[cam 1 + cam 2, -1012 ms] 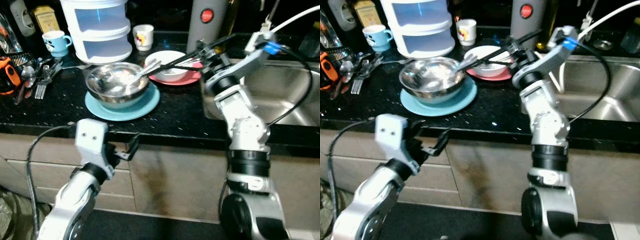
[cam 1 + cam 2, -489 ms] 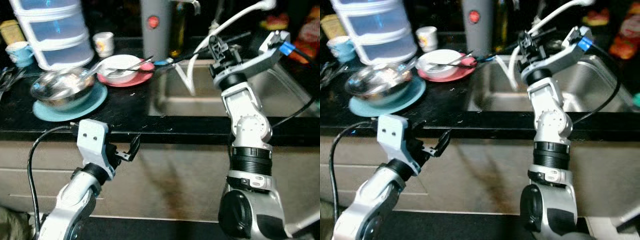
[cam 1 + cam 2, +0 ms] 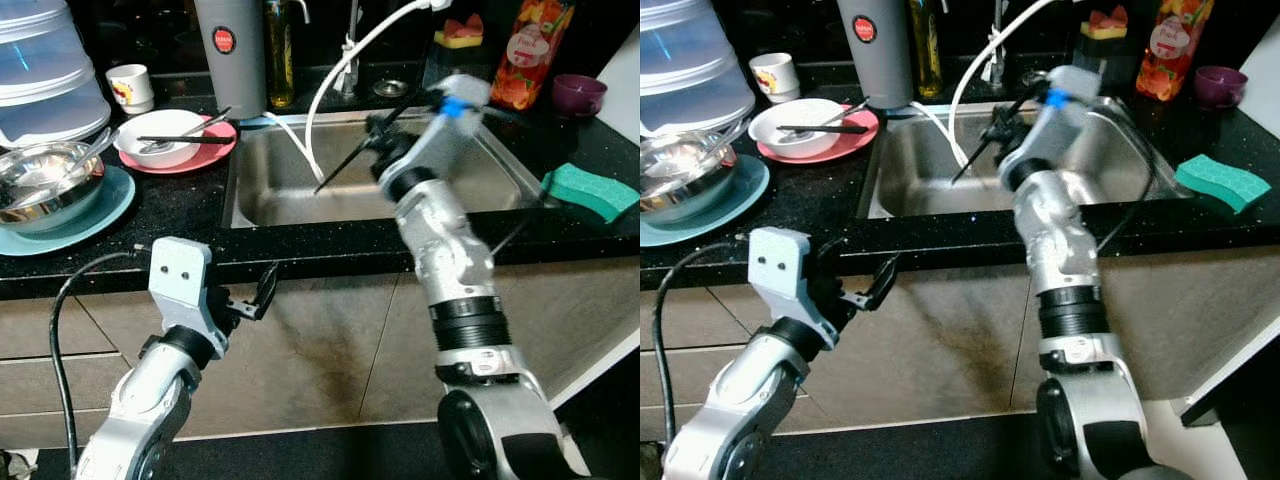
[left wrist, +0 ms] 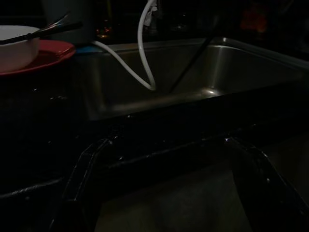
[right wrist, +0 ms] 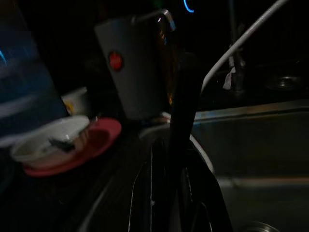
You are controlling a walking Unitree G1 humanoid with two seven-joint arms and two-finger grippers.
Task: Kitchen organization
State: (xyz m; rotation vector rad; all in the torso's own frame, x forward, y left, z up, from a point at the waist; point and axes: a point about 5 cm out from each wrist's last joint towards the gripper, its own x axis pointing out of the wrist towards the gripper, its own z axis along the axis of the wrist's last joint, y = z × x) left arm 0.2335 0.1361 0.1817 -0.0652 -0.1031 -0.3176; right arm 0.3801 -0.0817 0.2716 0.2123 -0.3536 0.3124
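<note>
**Operator:** Locating the item: where is it, and what is the claw's condition?

**Technician:** The dark utensil (image 5: 186, 96) is a slim black chopstick. It hangs over the sink (image 3: 500, 175), tip angled down toward the basin near the white hose (image 3: 310, 120). The right gripper (image 5: 170, 159) has its fingers drawn together around the shaft.

**Operator:** Handling characteristics?

**Technician:** Judged light and rigid, but narrow and probably smooth, so it may pivot or slide in the grip. Hold mid-shaft and release low in the basin.

**Operator:** Other items?

**Technician:** A white bowl (image 3: 160, 152) on a red plate (image 3: 215, 155) holds a black chopstick and a metal utensil, left of the sink. The left gripper (image 3: 250, 298) hangs idle below the counter edge (image 3: 330, 262), fingers (image 4: 87, 169) spread apart and holding nothing.
</note>
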